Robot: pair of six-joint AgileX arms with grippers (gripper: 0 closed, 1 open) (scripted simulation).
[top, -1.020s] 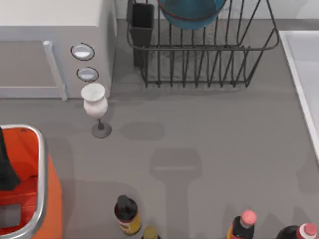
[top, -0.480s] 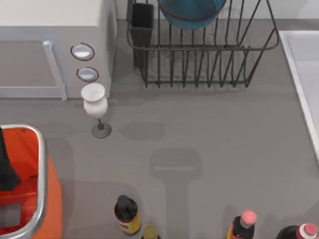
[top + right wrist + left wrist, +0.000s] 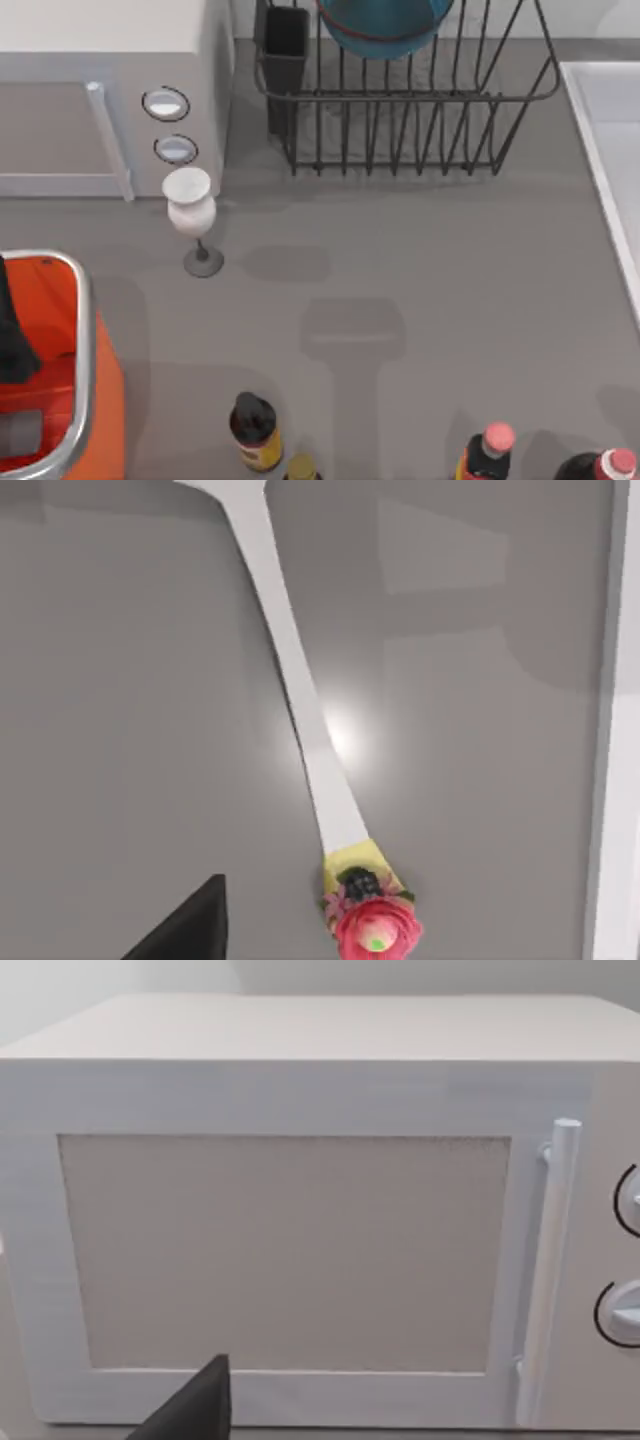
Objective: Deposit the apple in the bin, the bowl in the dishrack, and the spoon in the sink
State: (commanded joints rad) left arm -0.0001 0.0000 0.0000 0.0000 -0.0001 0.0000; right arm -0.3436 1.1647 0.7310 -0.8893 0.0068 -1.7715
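Nearest, a row of bottles (image 3: 255, 430) stands along the near edge of the table (image 3: 450, 280), and some are cut off there. At the near left is the orange bin (image 3: 85, 330). A dark bit of my left arm hangs over it and hides part of the inside. The middle of the table is bare grey with lots of room. The left gripper (image 3: 200, 1410) faces the white box with knobs (image 3: 110, 60) at the far left; I cannot tell if it is open or closed. A white goblet (image 3: 190, 210) stands just in front of that box. The right gripper (image 3: 185, 925) is near the spoon (image 3: 300, 710) but not touching it; I cannot tell its state either. The spoon lies flat on grey beside a white raised edge, and its top end is cut off. The sink (image 3: 590, 130) is at the right edge. Farthest, the bowl (image 3: 380, 25) leans in the dishrack (image 3: 400, 110).
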